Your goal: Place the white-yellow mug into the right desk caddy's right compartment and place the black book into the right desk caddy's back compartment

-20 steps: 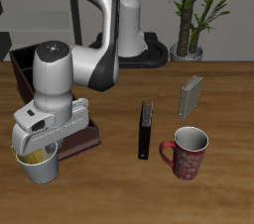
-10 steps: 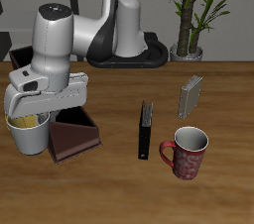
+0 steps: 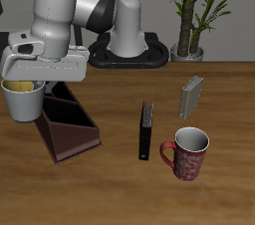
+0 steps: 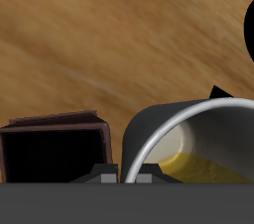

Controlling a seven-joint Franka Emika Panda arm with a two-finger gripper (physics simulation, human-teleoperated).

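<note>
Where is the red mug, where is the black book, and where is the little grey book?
red mug [image 3: 186, 155], exterior view, on its speckled outer wall.
black book [image 3: 146, 129], exterior view, on the middle of its cover.
grey book [image 3: 191, 97], exterior view, on its front cover.

Gripper holding white-yellow mug aloft beside right desk caddy

No readable text, labels, brand marks or numbers are found in either view; the red mug's outer wall has only a white speckled pattern.
</note>
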